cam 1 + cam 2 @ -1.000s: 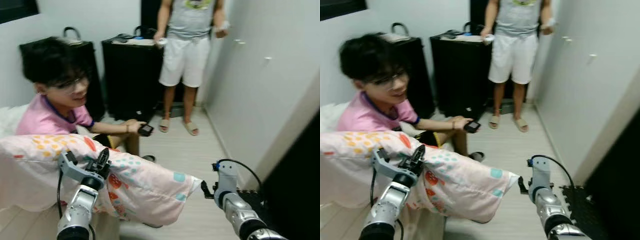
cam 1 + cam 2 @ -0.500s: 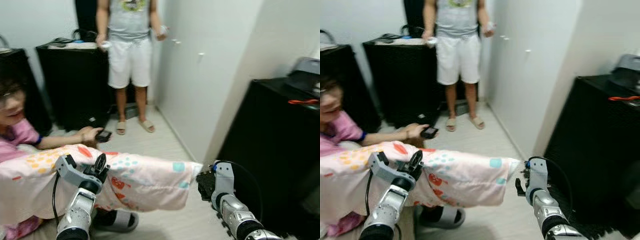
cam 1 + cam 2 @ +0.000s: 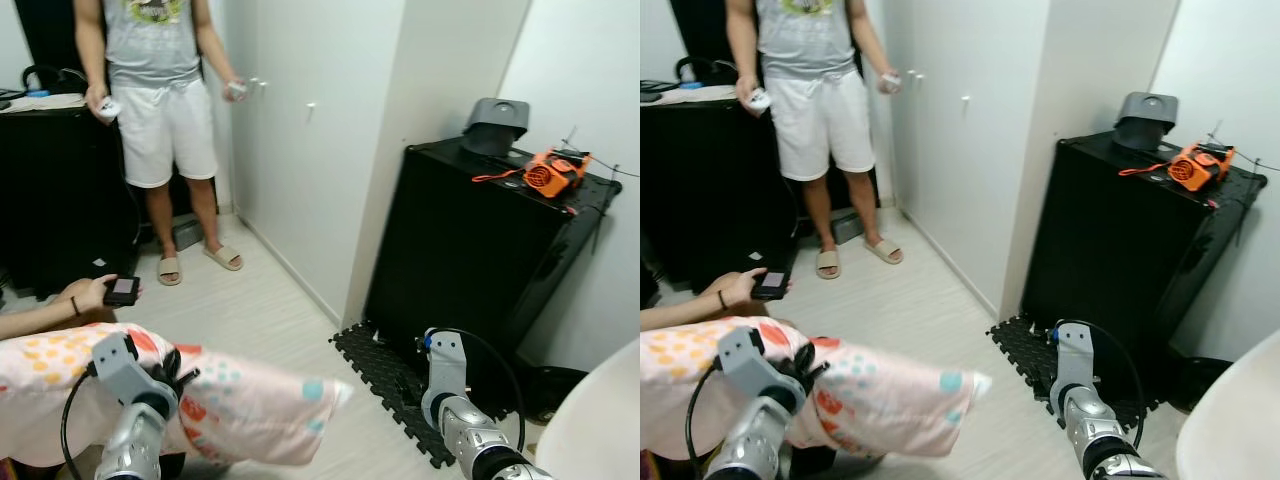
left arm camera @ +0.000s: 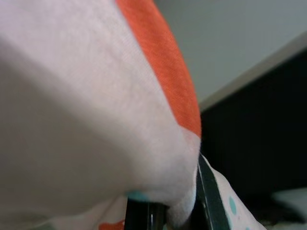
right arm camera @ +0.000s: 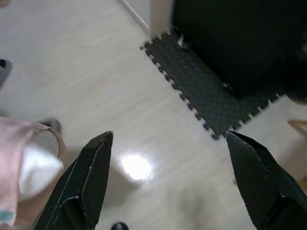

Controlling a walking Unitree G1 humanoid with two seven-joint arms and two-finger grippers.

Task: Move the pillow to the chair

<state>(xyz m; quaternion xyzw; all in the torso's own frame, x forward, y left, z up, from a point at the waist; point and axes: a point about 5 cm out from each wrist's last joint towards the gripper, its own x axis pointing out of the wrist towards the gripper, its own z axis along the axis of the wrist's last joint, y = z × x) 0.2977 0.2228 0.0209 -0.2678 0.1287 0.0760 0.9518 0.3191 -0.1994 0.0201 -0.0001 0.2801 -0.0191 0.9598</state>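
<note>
The pillow (image 3: 240, 410), pale pink with orange and teal prints, hangs low at my left with its free corner pointing right. My left gripper (image 3: 165, 372) is shut on its upper edge; the left wrist view has the fabric (image 4: 86, 120) bunched over the black fingers (image 4: 206, 191). My right gripper (image 5: 169, 136) is open with only floor between its fingers, and the pillow's end (image 5: 24, 163) lies off to one side of it. The right wrist (image 3: 445, 365) hovers over bare floor, short of the foam mat. A white rounded surface (image 3: 590, 425), possibly the chair, curves in at the bottom right.
A black cabinet (image 3: 470, 250) stands ahead on the right with an orange tool (image 3: 548, 175) and a grey object (image 3: 497, 120) on top, and a black foam mat (image 3: 385, 370) at its foot. White wardrobe doors (image 3: 300, 150) line the wall. A person (image 3: 160, 100) stands at the back left; another person's hand (image 3: 95, 293) holds a phone.
The camera has swung right, bringing the black cabinet and the white surface into view. The pillow's right corner, earlier at my right gripper, now hangs apart from it.
</note>
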